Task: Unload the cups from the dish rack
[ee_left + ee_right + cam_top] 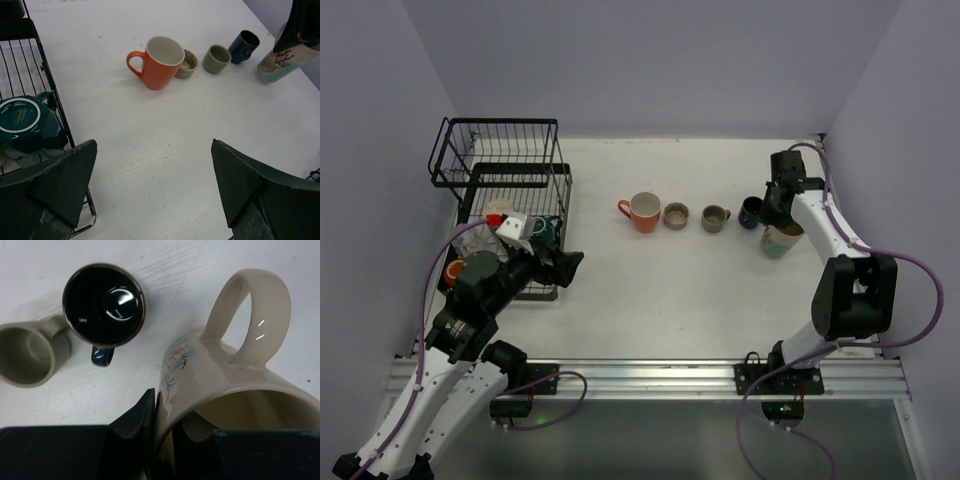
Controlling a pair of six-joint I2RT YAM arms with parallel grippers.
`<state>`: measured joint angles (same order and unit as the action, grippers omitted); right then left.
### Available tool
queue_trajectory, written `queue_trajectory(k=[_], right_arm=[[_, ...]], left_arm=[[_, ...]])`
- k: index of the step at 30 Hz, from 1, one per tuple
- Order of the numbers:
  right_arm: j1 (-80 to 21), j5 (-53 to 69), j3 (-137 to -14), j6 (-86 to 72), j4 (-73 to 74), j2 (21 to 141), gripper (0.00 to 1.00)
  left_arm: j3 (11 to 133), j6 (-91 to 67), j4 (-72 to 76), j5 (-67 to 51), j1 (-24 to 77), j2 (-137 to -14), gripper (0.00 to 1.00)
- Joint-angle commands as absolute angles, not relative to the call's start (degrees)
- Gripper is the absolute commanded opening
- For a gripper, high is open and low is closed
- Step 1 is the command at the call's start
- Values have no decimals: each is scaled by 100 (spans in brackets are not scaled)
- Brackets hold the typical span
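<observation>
From above, five cups are out on the table (650,290), in a row running left to right: an orange mug (645,212), a speckled cup (676,215), a grey cup (714,218), a dark blue cup (751,211) and a cream mug (780,241). The one dish rack (505,190) stands at the far left, well apart from the row. A teal cup (545,232) lies in its lower tray. The left arm covers much of that tray, so a full count there is not possible. The left gripper (565,265) hovers just beside the rack's near right corner. The right gripper (778,225) is over the cream mug.

The left wrist view shows what the overhead one cannot: the left gripper is released, fingers (65,175) spread wide over bare table and holding nothing. The teal cup is seen bottom-up behind the rack wires. The cream mug carries a red coral pattern and sits tilted.

The right wrist view shows only three cups: grey, dark blue and cream. The right gripper is clenched on the cream mug's rim, one finger (135,420) outside the wall and the other inside, the handle pointing away from the gripper.
</observation>
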<state>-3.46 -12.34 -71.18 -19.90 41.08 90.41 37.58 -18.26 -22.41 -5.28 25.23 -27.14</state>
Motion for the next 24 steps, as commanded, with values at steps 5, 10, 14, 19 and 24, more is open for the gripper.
queue_trajectory(k=[5, 10, 14, 19, 24], right_arm=[[272, -1223, -7945, -1732, 3604, 9430, 0], [553, -1178, -8542, -1600, 3612, 10107, 0], [624, -1072, -8964, -1617, 3604, 10414, 0], [624, -1037, -9246, -1644, 3700, 10845, 0], [615, -1090, -9044, -1652, 3586, 10784, 16]], left_arm=[[3691, -1758, -2153, -413, 2505, -2725, 100], [3691, -1758, -2153, -413, 2514, -2804, 100], [3700, -1758, -2153, -378, 2496, -2874, 100], [3718, -1767, -2188, -246, 2487, -3041, 100], [3735, -1749, -2215, -159, 2435, -3094, 100]])
